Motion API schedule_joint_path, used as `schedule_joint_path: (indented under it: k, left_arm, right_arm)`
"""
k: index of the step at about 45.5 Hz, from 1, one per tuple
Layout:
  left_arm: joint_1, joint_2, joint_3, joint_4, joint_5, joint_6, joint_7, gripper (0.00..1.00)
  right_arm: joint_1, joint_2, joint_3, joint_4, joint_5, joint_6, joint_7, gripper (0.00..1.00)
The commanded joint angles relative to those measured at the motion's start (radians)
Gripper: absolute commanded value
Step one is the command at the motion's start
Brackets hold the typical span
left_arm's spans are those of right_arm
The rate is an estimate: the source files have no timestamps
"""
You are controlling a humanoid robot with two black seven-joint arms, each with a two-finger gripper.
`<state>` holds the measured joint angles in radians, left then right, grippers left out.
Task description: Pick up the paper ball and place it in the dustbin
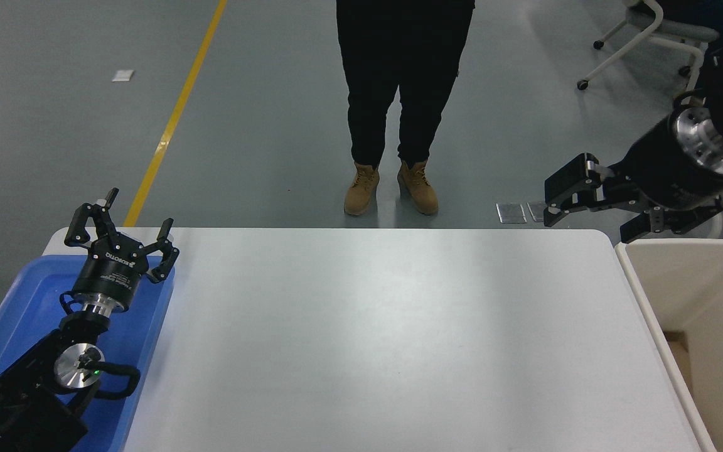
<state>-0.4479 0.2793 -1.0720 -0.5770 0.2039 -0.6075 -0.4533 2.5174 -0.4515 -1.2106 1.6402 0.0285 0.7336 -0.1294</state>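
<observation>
Right gripper (578,201): at the right edge of the frame, above the table's far right corner, tip pointing mostly down; jaws apart, nothing between them.
Left gripper (122,232): parked at lower left over the blue tray (10,314); jaws spread, empty.
Paper ball: not visible anywhere on the table (374,339); none in either gripper. A tan-brown patch low inside the dustbin (644,295), at lower right, could be paper, though too little shows to tell.
Dustbin: cream-white, at the right edge of the frame, just beside the table's right side; rim directly below the right gripper's wrist.
Person: standing past the table's far edge at top centre, only dark trousers (399,75) and tan boots (391,187) in view.
Step in hand: probably a reach with an empty gripper, or a wait for a ball to be set down; no grasp under way.
Next move: calls first for a ball within sight on the table, then open jaws brought down around it, closed gently on crushable paper, and carried over the bin's rim.
</observation>
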Motion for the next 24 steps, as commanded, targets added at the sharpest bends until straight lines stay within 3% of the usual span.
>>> schedule_joint_path:
  k: [1,24]
  left_arm:
    - [0.0,0.001,0.0,0.0,0.0,0.0,-0.001,0.98]
    - [0.0,0.0,0.0,0.0,0.002,0.0,-0.001,0.98]
  right_arm:
    - [0.063,0.005,0.037,0.036,0.005,0.052,0.002,1.0]
    - [0.049,0.008,0.037,0.036,0.005,0.052,0.002,1.0]
